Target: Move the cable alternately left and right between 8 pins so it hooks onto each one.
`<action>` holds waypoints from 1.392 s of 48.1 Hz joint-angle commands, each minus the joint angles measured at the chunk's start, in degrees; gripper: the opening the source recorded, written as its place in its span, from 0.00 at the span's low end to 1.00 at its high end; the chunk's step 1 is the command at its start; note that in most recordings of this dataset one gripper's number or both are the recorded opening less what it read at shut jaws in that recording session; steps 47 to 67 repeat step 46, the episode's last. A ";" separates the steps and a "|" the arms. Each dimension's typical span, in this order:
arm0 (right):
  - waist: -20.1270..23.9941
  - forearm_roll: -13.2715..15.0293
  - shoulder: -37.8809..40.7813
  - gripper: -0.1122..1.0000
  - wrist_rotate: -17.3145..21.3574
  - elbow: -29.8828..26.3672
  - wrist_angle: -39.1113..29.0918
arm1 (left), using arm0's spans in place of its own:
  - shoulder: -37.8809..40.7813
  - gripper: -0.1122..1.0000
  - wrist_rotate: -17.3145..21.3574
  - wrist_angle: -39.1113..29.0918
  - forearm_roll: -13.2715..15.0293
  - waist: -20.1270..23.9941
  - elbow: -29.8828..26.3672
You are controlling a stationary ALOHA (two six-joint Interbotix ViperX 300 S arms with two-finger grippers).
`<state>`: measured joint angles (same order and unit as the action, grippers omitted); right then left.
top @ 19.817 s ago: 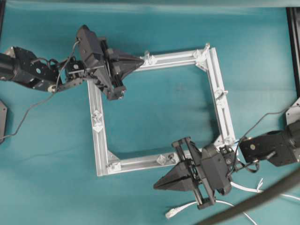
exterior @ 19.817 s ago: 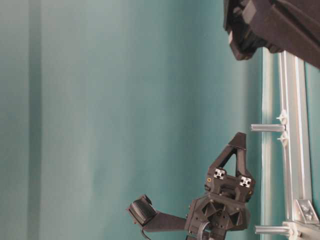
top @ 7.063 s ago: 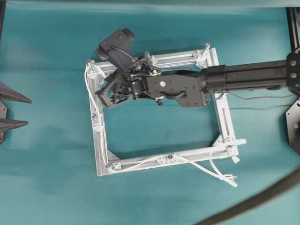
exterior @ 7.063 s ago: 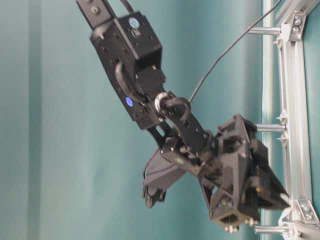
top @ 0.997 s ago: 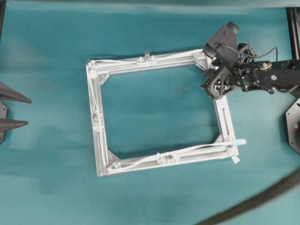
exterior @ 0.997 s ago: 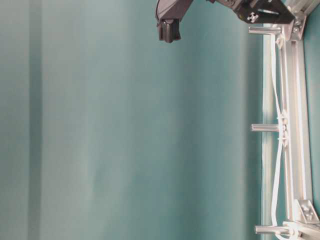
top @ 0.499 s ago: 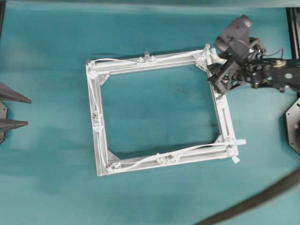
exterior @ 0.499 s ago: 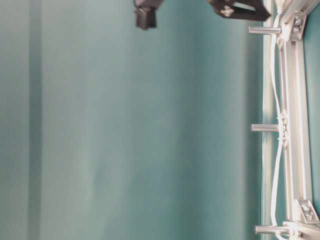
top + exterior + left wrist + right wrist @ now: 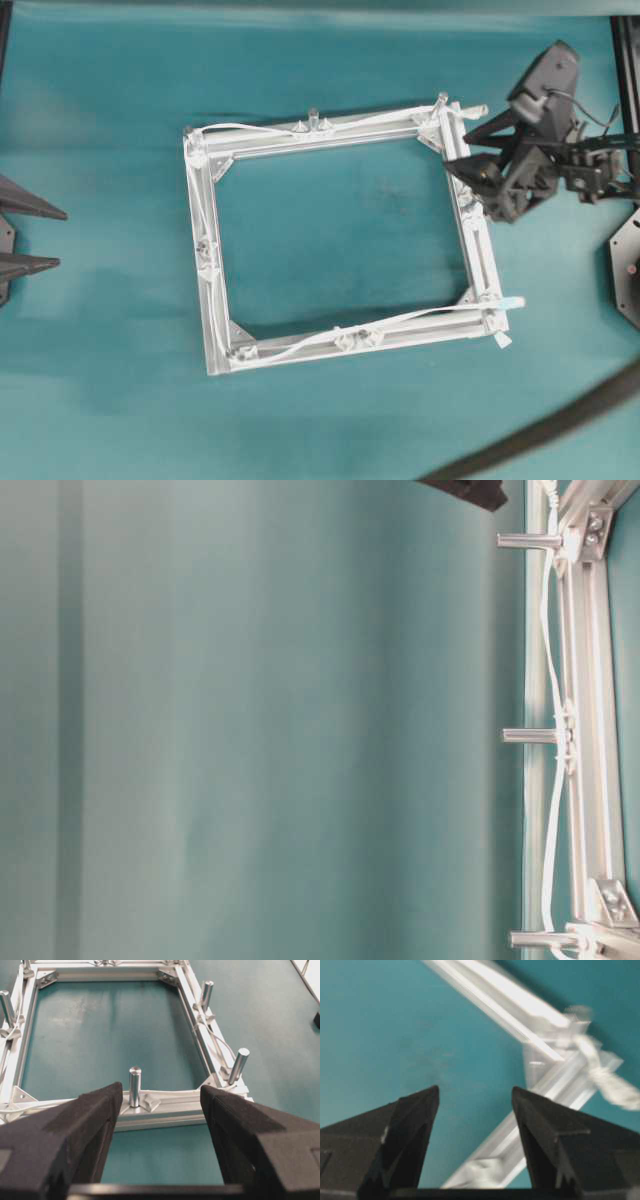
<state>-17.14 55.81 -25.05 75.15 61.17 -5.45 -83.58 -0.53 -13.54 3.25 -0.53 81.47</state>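
Note:
The white cable (image 9: 300, 345) runs round the silver frame (image 9: 340, 131): from the bottom right corner along the bottom, left and top bars, weaving past the pins (image 9: 313, 116). Its plug end (image 9: 472, 110) lies free at the top right corner. My right gripper (image 9: 458, 150) hovers open just right of that corner, holding nothing; in its blurred wrist view (image 9: 475, 1095) the plug (image 9: 615, 1087) lies to the right. My left gripper (image 9: 55, 238) rests open at the left edge, facing a pin (image 9: 134, 1085) between its fingers (image 9: 85, 1125).
A thick dark hose (image 9: 540, 430) crosses the bottom right corner of the teal table. In the table-level view the frame's top bar (image 9: 590, 780) carries three pins (image 9: 530, 736) with the cable (image 9: 553, 800) weaving past them.
My right gripper has drawn back to the right, leaving the cable's plug end lying at the top right corner. The left gripper has drawn back from the frame to the left edge.

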 commanded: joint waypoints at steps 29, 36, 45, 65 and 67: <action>0.35 0.26 -42.54 0.65 -1.58 16.96 2.02 | 0.70 0.69 0.00 0.26 -0.26 0.09 -1.05; 2.02 -0.53 -46.41 0.65 -1.58 18.90 2.81 | 0.70 0.69 0.00 0.26 -0.26 0.09 -1.05; 6.50 -0.09 -42.71 0.65 -1.76 20.92 7.56 | 0.70 0.69 0.00 0.26 -0.26 0.18 -1.05; 7.03 0.00 -42.28 0.65 -1.76 21.18 8.26 | 0.70 0.69 0.00 0.26 -0.26 0.09 -1.05; 7.03 0.00 -42.28 0.65 -1.76 21.18 8.26 | 0.70 0.69 0.00 0.26 -0.26 0.09 -1.05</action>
